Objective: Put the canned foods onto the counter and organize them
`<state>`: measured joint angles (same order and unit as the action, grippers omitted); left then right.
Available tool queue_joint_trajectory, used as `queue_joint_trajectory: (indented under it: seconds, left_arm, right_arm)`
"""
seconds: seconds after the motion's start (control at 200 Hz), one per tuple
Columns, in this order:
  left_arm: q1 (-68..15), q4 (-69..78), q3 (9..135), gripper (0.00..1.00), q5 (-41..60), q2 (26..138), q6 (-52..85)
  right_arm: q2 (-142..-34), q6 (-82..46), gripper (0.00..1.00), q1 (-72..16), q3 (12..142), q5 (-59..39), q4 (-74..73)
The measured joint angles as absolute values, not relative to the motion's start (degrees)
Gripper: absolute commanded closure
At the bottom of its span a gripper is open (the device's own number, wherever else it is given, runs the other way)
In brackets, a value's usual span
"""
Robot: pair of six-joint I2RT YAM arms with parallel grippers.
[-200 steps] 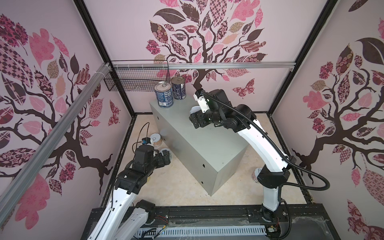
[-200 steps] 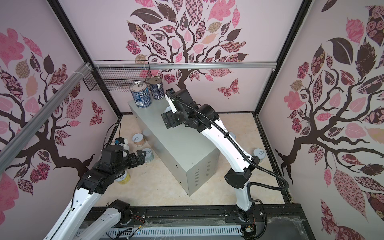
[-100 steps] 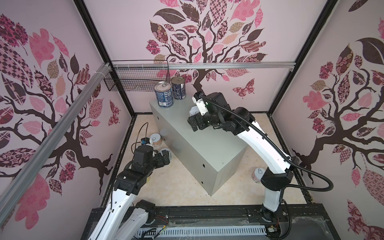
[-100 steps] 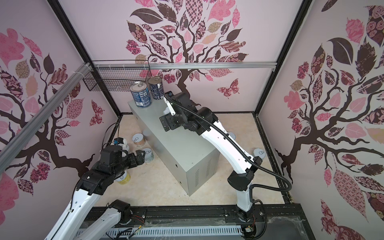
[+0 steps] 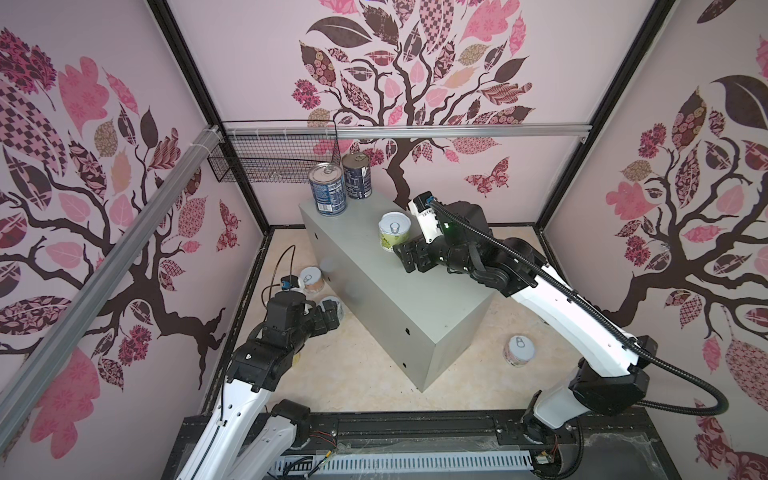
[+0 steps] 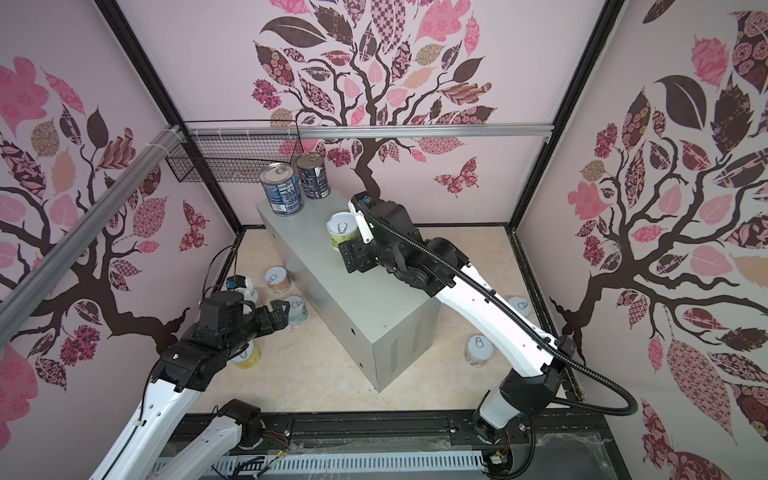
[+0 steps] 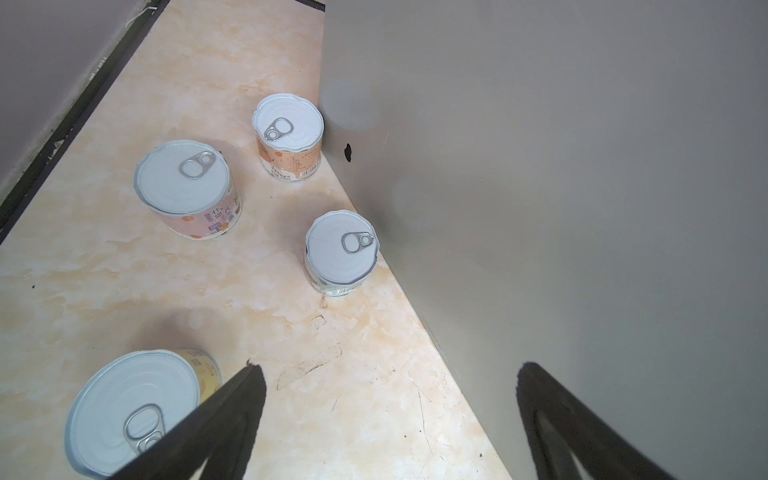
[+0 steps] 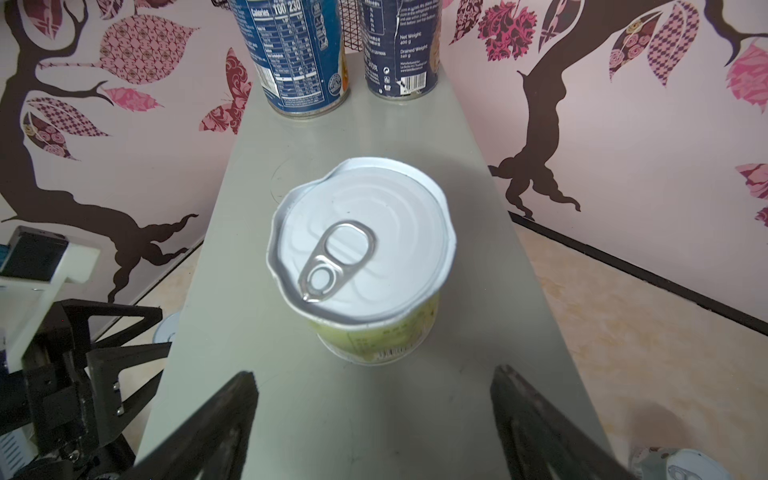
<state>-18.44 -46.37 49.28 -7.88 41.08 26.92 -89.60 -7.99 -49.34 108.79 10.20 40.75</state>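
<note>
The counter is a long grey-green box on the floor. Two tall dark-blue cans stand at its far end. A short green-labelled can with a white pull-tab lid stands upright mid-counter. My right gripper is open just in front of it, not touching it. My left gripper hangs open over the floor beside the counter's side wall, nothing between its fingers. Near it stand several short cans: orange, pink, blue-white, yellow.
A black wire basket hangs on the back wall behind the blue cans. On the floor to the right of the counter stand two more short cans. Patterned walls close in three sides; a black rail runs along the front.
The right gripper has let go of the green can and drawn back along the counter, leaving the can standing free. The left arm has barely moved.
</note>
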Motion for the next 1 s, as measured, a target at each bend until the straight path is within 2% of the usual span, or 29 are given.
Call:
queue_joint_trajectory:
  seconds: [0.44,1.0]
  left_arm:
    - [-18.7,-46.4,49.3,0.02,-7.9,41.0,27.0]
    - [-18.7,-46.4,49.0,0.02,-7.5,40.1,27.0]
  right_arm:
    - [-90.1,-10.5,0.33,-49.3,106.3,9.1,34.6]
    - [-97.9,-10.6,0.38,-48.3,111.5,9.5,34.1]
